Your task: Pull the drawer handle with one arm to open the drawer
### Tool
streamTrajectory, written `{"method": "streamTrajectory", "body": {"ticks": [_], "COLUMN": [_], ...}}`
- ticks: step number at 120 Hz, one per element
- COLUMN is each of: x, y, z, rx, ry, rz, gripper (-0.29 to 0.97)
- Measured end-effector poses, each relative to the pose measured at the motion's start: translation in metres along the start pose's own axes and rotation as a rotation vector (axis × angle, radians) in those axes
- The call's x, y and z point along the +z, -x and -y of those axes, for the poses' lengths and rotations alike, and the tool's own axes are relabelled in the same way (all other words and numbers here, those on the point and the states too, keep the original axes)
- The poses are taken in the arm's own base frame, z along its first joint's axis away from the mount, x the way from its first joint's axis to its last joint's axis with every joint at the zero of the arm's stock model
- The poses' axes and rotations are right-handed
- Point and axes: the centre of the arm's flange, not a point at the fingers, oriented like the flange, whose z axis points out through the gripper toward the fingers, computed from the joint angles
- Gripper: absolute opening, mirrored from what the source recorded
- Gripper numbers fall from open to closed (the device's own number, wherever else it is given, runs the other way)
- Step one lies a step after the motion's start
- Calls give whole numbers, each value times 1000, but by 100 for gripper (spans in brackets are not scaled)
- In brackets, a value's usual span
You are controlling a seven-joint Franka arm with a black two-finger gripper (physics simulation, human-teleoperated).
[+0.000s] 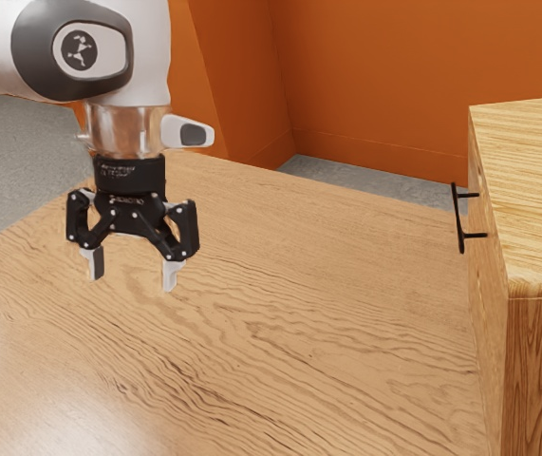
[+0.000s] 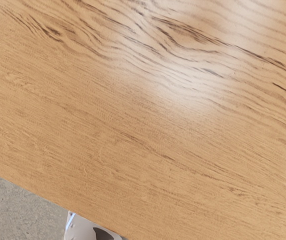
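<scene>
A wooden drawer cabinet (image 1: 527, 275) stands at the exterior view's right edge. Its thin black handle (image 1: 459, 218) sticks out from the front face toward the exterior view's left, and the drawer front sits flush with the cabinet. My gripper (image 1: 130, 270) hangs over the wooden table (image 1: 280, 332) far to the exterior view's left of the handle, pointing down, open with nothing between its fingers. The wrist view looks down on bare tabletop (image 2: 148, 110) below my hand.
Orange walls (image 1: 375, 76) close off the back, with grey floor (image 1: 14, 161) beyond the table's far edge. In the wrist view the table edge runs beside grey floor (image 2: 12, 210), and a white part of the arm's base (image 2: 85, 231) shows there.
</scene>
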Motion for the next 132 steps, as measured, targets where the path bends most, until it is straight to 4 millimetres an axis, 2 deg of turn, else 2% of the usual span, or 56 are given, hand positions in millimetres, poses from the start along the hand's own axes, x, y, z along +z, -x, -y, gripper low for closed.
{"method": "streamTrajectory", "body": {"ticks": [18, 24, 28, 31, 34, 39, 43, 46, 50, 54, 59, 65, 75, 90, 102, 109, 124, 132], "x": [-14, -32, -66, -92, -113, -140, -153, -159, -163, -167, -171, -172, -171, -170, -157, -144, -117, -107], "y": [-20, -15, 9, 34, 61, 110, 141, 158, 170, 167, 152, 133, 110, 94, 74, 62, 66, 66], "z": [3, 13, 36, 59, 70, 48, 26, 12, -4, -27, -59, -78, -94, -104, -118, -135, -175, -187], "rx": [-183, -251, -322, -388, -432, -395, -347, -314, -276, -216, -148, -150, -194, -247, -279, -283, -252, -250], "ry": [91, 126, 175, 221, 259, 314, 353, 376, 401, 423, 445, 460, 472, 521, 538, 535, 525, 518], "rz": [-136, -197, -288, -361, -425, -516, -560, -576, -582, -576, -569, -592, -632, -652, -632, -603, -548, -530], "gripper": [68, 68, 68, 68, 68, 68, 68, 68, 68, 68, 68, 68, 68, 68, 68, 68, 68, 68]}}
